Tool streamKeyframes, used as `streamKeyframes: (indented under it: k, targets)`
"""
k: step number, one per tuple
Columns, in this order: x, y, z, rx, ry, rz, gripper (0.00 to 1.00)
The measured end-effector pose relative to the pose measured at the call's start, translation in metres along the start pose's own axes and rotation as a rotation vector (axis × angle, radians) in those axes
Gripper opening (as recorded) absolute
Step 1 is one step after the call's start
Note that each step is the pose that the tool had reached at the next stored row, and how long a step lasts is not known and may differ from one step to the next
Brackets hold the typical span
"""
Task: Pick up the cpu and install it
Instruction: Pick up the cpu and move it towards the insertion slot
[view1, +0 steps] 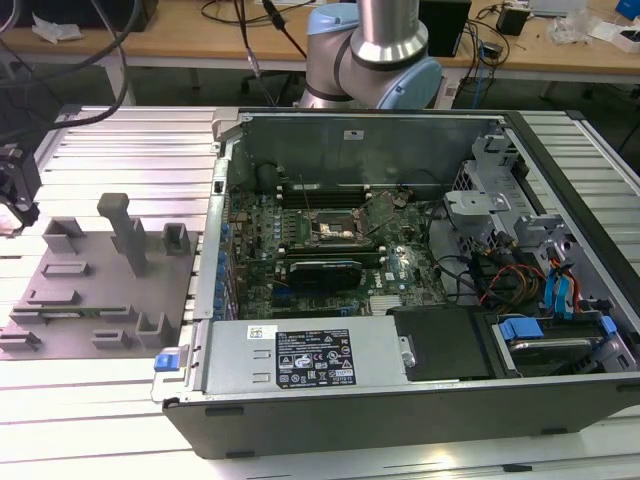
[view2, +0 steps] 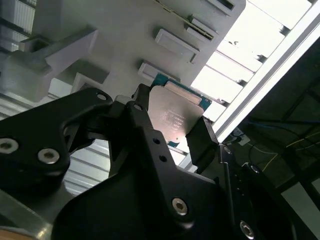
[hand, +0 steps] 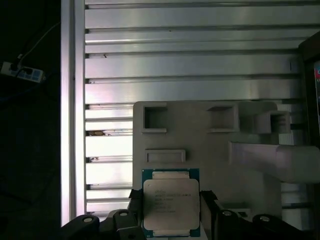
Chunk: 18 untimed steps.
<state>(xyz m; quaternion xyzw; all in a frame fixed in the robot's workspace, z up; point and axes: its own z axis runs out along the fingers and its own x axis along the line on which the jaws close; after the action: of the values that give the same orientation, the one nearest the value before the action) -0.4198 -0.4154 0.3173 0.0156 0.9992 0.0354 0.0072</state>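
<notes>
fingers (hand: 207, 202) are clamped on the cpu (hand: 171, 202), one on each of two opposite edges, metal lid facing the camera. the same pinch is seen in both wrist views.

exterior view, left to right:
- gripper (view1: 18, 205) is seen at the far left edge, above the slatted table (view1: 100, 440), just beside the grey tray (view1: 90, 300)
- tray pockets are seen behind the cpu in the wrist views, so the cpu is judged lifted clear of the tray, not seated in a pocket
- open case (view1: 400, 420) is laid flat further right, well apart from the gripper
- board (view1: 400, 270) is exposed inside it, with the socket (view1: 335, 228) near its middle
- socket is judged empty. latch state cannot be told

progress: the pick is judged done, with the cpu held and off the tray. the install is not started, as the cpu is nowhere near the socket. the whole span from tray to case is left to be covered, plus alignment and seating. roughly a third done, as a guess.
</notes>
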Motion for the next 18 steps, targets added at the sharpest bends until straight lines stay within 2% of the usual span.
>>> streamKeyframes:
  k: [10,18]
  targets:
    - [-0.0003,0.0016,-0.0225,0.0001,0.0002,-0.002,0.55]
    - [-0.0005,0.0026,-0.0353,0.0,0.0003,-0.004,0.55]
